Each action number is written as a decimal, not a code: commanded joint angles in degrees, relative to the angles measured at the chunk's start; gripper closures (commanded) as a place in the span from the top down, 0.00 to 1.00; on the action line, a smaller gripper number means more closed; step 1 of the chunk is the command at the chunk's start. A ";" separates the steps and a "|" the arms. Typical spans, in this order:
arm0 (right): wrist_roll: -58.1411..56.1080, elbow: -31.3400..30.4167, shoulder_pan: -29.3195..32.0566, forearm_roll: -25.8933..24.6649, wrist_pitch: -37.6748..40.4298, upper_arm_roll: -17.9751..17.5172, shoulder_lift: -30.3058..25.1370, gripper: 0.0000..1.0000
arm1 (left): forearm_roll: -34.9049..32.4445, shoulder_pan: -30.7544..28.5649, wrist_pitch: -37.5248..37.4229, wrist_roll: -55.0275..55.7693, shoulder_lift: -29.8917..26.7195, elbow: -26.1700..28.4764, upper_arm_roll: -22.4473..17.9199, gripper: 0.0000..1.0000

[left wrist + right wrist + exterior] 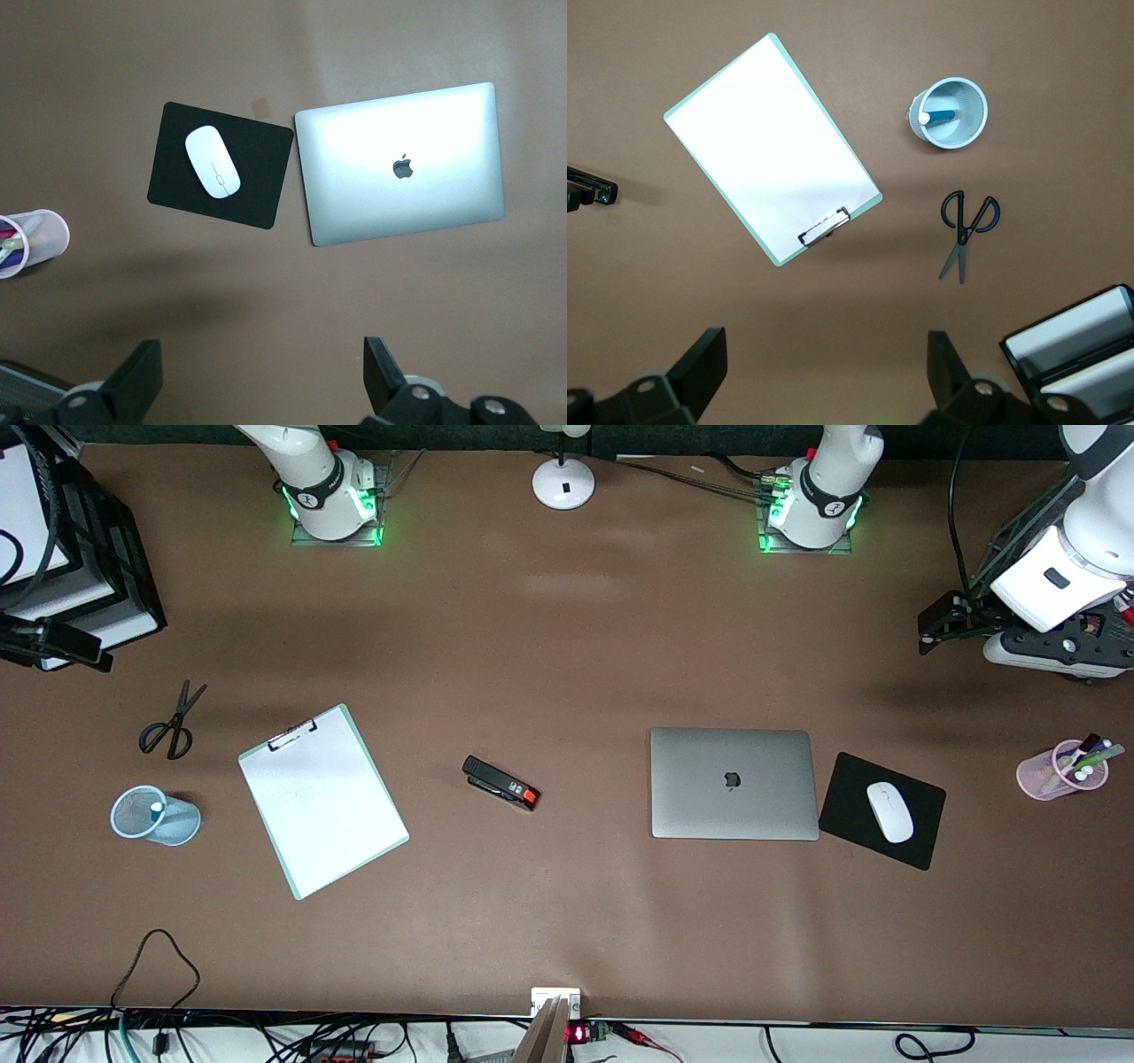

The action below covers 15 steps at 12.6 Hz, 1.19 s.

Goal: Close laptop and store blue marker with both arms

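1. Slim silver-grey laptop with dark apple logo (733, 783) — lid already flat shut, lying toward the left arm's end of the worktop, nearer the front-camera edge than the arm bases.
2. Slim light-blue marker with white end (939, 116) sits inside the light-blue mesh cup (156, 815), close to the worktop edge at the right arm's end — so it reads as already stored.
3. Left gripper (261, 376) is high over bare brown table near the laptop; fingers spread wide, nothing held.
4. Right gripper (827, 370) is high over the table near the white clipboard with mint-green border (322, 799); fingers wide apart, empty too.
5. Step judgement: both task parts look done — arms seem parked at the end pose.
6. Next move, if any: only a check that the marker is settled in the cup; no grasp called for.
7. Others: black mouse pad (881, 810) with white mouse (889, 811) just beside the laptop, black-and-red stapler (500, 783), black-handled scissors (171, 723), pink pen cup (1061, 771).
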<state>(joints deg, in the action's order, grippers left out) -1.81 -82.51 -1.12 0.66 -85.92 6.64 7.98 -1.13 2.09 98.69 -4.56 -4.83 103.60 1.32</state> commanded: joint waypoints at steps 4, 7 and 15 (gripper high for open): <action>0.93 -6.08 0.07 0.48 -0.92 -0.57 -6.48 1.00 | -0.02 0.20 -1.05 -1.33 -0.27 -0.59 -0.53 1.00; 0.67 -5.99 0.07 -0.13 -1.01 -0.57 -6.57 1.00 | -0.02 0.20 -1.05 -1.42 -0.27 -0.59 -0.53 1.00; 0.05 -5.29 0.07 -0.40 -0.48 -0.66 -6.14 1.00 | -0.02 0.20 -1.05 -1.42 -0.27 -0.59 -0.53 1.00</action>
<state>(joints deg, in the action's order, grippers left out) -1.81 -87.00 -1.13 0.59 -86.44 6.37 2.87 -1.13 2.09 98.67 -4.70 -4.83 103.60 1.21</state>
